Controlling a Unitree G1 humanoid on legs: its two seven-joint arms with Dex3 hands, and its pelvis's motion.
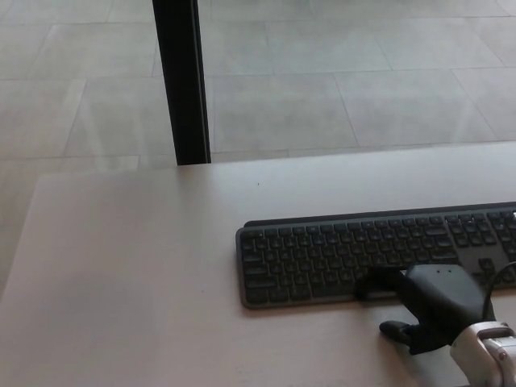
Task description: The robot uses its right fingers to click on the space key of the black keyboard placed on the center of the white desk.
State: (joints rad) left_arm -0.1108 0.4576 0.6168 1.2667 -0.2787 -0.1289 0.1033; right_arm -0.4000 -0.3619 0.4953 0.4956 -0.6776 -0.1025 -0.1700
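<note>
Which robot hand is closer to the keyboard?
The right. The right hand lies over the near edge of the keyboard, its fingers on the bottom row of keys. The left hand is not in the picture at all.

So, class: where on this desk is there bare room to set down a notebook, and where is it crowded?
Bare room: the desk's whole left part, from its left edge to the keyboard, and the strip between the keyboard and the far edge. Crowded: the near right corner, where the right hand lies over the keyboard's front row.
</note>
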